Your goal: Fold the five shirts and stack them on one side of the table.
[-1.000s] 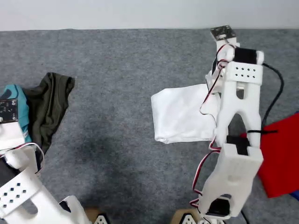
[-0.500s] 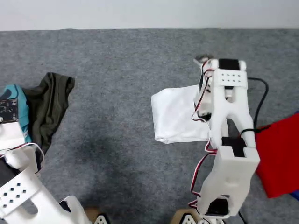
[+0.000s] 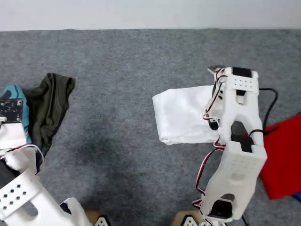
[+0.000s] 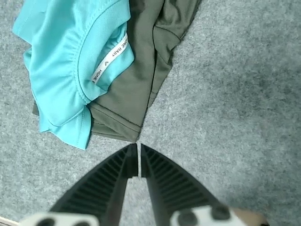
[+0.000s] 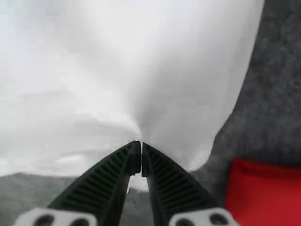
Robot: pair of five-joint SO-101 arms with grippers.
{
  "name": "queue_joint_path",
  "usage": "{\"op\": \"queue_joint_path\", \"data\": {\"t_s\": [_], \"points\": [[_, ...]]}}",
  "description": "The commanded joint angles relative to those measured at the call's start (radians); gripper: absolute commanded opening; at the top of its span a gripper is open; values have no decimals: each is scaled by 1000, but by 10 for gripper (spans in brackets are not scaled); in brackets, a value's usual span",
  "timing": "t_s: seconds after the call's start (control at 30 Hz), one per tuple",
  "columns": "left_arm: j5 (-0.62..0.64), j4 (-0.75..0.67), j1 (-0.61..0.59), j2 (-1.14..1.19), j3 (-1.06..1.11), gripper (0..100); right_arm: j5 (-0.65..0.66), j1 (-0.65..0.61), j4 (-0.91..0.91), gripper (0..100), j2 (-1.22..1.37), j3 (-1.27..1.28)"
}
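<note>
1. Your right gripper [image 5: 140, 149] is clenched on the white shirt [image 5: 117, 70]. Its jaws meet tip to tip, and the creases in the fabric run together at that spot.
2. The white shirt [image 3: 181, 117] lies folded into a rough rectangle on the worktop [image 3: 117, 61], a little right of the middle. Your right arm [image 3: 237, 127] stretches over the shirt's right part and hides it in the high view.
3. The red shirt [image 3: 282, 160] lies flat at the right edge of the worktop, near the white shirt. In the right wrist view, a strip of bare grey worktop separates the two.
4. A sliver of blue cloth [image 3: 297, 197] shows at the right edge toward the near right corner, touching the red shirt. You cannot tell how it is folded.
5. Your left gripper [image 4: 139, 153] is clenched on nothing. Its jaws are pressed together, and the tips hang over bare worktop just beside the hem of the olive shirt [image 4: 155, 61].
6. The olive shirt lies crumpled at the left edge of the worktop. The teal shirt [image 4: 66, 61] lies partly on top of it, with its collar and label facing up.
7. In the high view, your left arm [image 3: 19, 188] covers part of the teal shirt at the near left corner.
8. The left pair of shirts lies well apart from the white shirt, with open worktop between them.
</note>
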Motion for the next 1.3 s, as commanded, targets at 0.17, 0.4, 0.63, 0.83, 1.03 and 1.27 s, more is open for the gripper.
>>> {"op": "queue_joint_path", "data": {"t_s": [0.17, 0.4, 0.63, 0.83, 1.03, 1.27], "points": [[-8, -18, -2, -12, -4, 19, 9, -143, 128, 10, -272, -6], [-5, -18, -2, -12, -2, 19, -46, -346, -2, 10, -271, 155], [-6, -15, -6, -14, -2, 19, -71, -469, -203, 10, -122, 287], [-8, -20, -5, -14, 16, 19, -69, -467, -168, 10, -39, 249], [-8, -20, -3, -14, 22, 19, -71, -472, -19, 10, -223, 123], [-8, -21, -3, -14, 22, 19, -98, -568, 22, 10, -292, 112]]}}
